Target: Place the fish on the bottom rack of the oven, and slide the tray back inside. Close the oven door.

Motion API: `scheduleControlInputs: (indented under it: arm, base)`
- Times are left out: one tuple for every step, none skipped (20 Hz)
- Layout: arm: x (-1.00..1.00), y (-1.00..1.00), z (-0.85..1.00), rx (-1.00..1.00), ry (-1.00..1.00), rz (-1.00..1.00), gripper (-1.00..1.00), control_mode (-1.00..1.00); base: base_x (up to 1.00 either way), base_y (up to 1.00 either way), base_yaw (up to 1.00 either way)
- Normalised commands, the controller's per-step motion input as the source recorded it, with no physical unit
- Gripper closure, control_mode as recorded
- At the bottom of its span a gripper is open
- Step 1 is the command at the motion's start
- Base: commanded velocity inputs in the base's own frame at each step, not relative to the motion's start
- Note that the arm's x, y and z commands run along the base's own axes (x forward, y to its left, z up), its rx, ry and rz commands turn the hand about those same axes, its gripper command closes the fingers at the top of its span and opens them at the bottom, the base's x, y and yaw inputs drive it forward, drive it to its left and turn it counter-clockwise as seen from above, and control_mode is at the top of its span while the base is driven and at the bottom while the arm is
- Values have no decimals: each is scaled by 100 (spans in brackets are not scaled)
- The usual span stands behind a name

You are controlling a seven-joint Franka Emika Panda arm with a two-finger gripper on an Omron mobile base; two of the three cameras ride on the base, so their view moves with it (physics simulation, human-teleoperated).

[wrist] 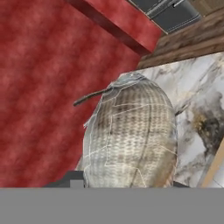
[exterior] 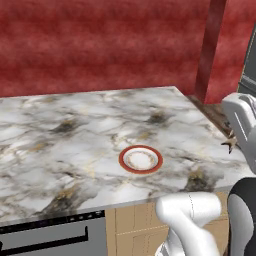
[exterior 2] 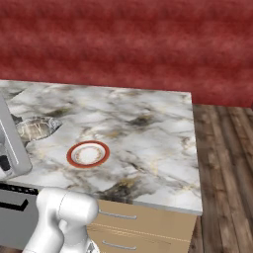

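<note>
The pale grey-silver fish (wrist: 131,135) looms large and close in the hand view, its scales and a thin fin plain to see. My gripper (wrist: 127,183) is shut on the fish, with a dark fingertip at each lower side of its body. In the right base view the fish (exterior 2: 38,127) hangs just over the marble counter's (exterior 2: 148,133) left part, beside my white hand. Only its tail (exterior: 231,144) pokes out from behind my arm in the left base view. The oven, its bottom rack and its door are out of view.
A red-rimmed white plate (exterior: 141,159) (exterior 2: 88,153) lies bare near the counter's (exterior: 75,125) front edge. A steel appliance front with a dark handle (exterior: 50,235) sits under the counter. Drawers (exterior 2: 143,225) lie below at right, wooden floor (exterior 2: 222,158) beyond. Grey steel panels (wrist: 170,13) stand far off.
</note>
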Motion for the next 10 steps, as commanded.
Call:
scheduleControlInputs:
  arm:
    - [-8,0,0,0,9,0,100,-100]
    - [0,0,0,0,0,0,100,100]
    - [0,0,0,0,0,0,100,100]
    - [0,0,0,0,0,0,100,100]
    - [0,0,0,0,0,0,100,100]
    - [0,0,0,0,0,0,100,100]
    - [0,0,0,0,0,0,100,100]
    - [0,0,0,0,0,0,100,100]
    - [0,0,0,0,0,0,100,100]
    - [0,0,0,0,0,0,100,100]
  base:
    - [0,0,0]
    - [0,0,0]
    - [0,2,0]
    - [32,1,0]
    - [55,4,0]
    - [60,0,-1]
    - [71,0,-1]
    - [84,0,-3]
    - [76,0,-4]
    - [68,0,-8]
